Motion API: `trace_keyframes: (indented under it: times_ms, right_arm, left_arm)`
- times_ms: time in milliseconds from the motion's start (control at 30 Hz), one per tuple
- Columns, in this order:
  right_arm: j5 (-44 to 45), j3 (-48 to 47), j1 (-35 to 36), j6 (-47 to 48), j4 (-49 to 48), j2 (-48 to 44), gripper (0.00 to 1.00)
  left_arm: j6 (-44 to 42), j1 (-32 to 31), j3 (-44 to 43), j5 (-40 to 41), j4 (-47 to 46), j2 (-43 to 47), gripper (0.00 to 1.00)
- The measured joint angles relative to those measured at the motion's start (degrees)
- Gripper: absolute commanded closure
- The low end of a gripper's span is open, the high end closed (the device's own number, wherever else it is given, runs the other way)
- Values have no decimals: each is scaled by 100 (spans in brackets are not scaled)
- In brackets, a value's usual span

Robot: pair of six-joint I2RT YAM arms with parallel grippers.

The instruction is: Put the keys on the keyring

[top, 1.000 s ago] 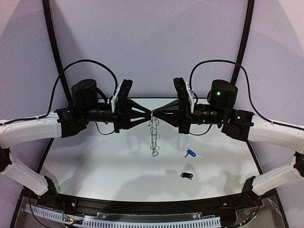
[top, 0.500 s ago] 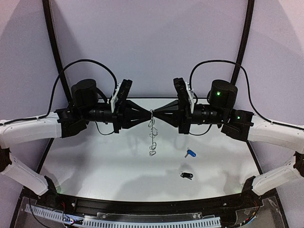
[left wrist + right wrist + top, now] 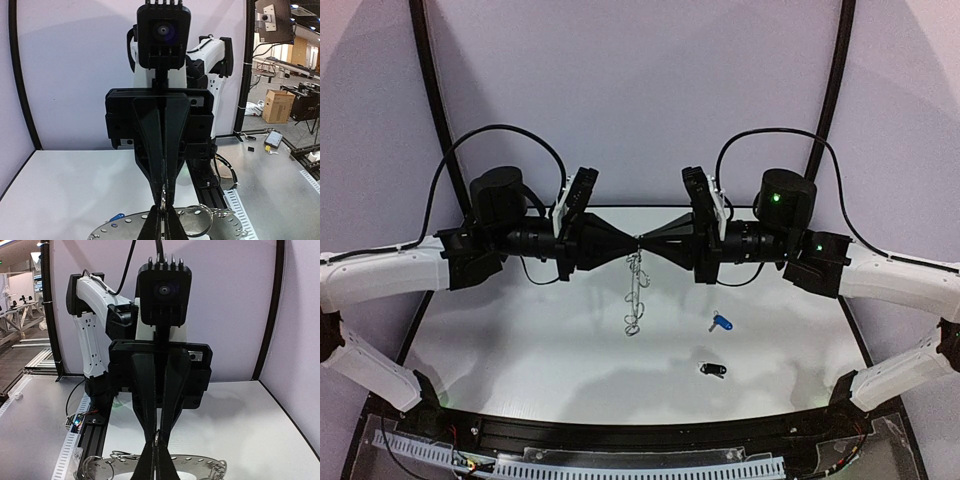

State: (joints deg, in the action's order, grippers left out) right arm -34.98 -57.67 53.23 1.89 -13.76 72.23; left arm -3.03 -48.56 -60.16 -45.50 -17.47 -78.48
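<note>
In the top view my left gripper [image 3: 628,240] and right gripper [image 3: 648,240] meet tip to tip above the table. Both are shut on the top rim of the keyring [image 3: 635,292], which hangs edge-on below them. In the left wrist view my fingers [image 3: 155,227] pinch a wire loop [image 3: 163,200] on the flat perforated keyring [image 3: 115,231]. In the right wrist view the ring [image 3: 210,462] lies below my closed gripper [image 3: 158,450]. The blue-headed key [image 3: 721,322] and the black-headed key [image 3: 712,370] lie on the table to the front right, apart from both grippers.
The white table [image 3: 520,340] is bounded by a black rail [image 3: 640,430] at the near edge and curved black posts [image 3: 430,90] at the back. A larger split ring [image 3: 197,222] hangs on the keyring's edge.
My right gripper has drifted slightly left while both grippers stay shut tip to tip. The hanging keyring's lower end has swung a little to the left. The keys have not moved.
</note>
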Motion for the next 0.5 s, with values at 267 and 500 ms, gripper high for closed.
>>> trace_keyframes:
  times_ms: [267, 500]
  right_arm:
    - [28, 0, -15, 24, 74, 4, 63]
    - [42, 0, 2, -85, 50, -39, 37]
  left_arm:
    - [68, -37, 240, 498, -157, 109, 99]
    - [-323, -37, 404, 774, 286, 291, 99]
